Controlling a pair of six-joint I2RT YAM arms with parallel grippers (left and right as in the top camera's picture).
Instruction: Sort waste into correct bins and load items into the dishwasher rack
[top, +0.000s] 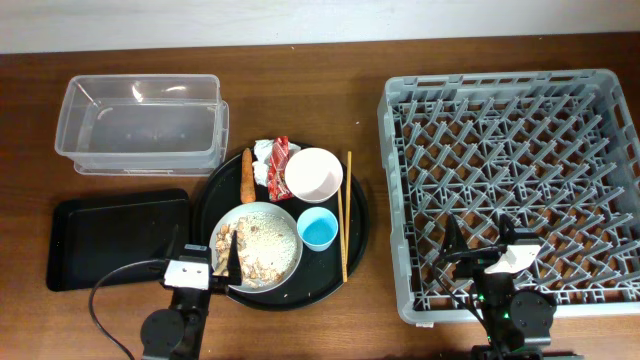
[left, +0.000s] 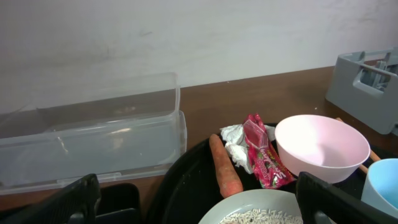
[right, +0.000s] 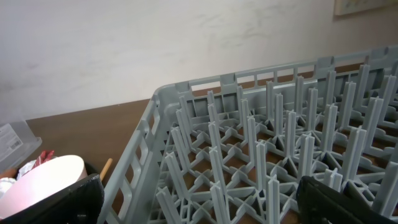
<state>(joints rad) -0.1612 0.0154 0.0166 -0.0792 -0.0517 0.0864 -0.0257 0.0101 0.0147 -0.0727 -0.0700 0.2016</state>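
Both are released, empty: left gripper (top: 203, 252) over the plate (top: 285, 222), right gripper (top: 480, 240) over the rack (top: 500, 82) at its front edge. The round tray (top: 358, 240), mid desk (top: 330, 70), also carries carrot (top: 246, 175), wrappers (top: 275, 160), bowl (top: 314, 175), cup (top: 318, 229), chopsticks (top: 346, 215).

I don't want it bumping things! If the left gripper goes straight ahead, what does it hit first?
Probably the orange carrot, lying on the round black tray straight ahead of the open left gripper. The plate of rice is nearer but lower, so it might be brushed first; depth is unclear.
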